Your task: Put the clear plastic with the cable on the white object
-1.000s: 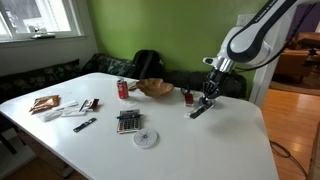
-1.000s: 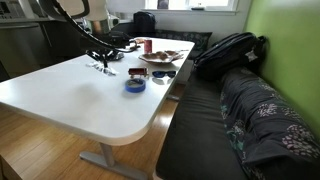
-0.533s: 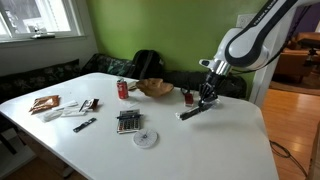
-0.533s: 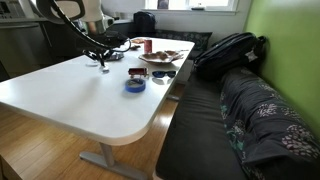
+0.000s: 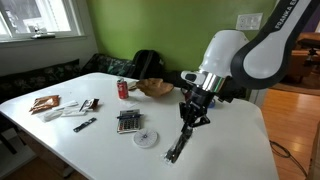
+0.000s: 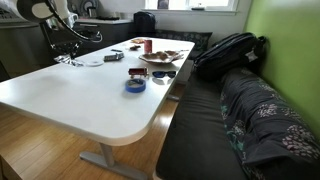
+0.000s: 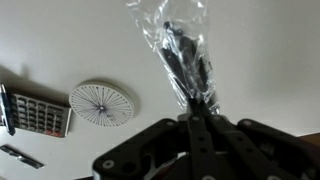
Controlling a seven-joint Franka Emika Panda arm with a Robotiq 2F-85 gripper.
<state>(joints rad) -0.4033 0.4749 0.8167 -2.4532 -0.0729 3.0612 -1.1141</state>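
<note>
Clear plastic with the cable (image 7: 185,55) is dangling over the table (image 5: 235,150).
Jaws are pinching its end, for lowering onto the white table.

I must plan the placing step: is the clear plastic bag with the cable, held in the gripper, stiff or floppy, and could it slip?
Probably floppy: the clear plastic bag is crinkled and droops from the gripper. Likely light, since a pinch at one end carries it. Its glossy film may slide on the smooth white table.
</note>
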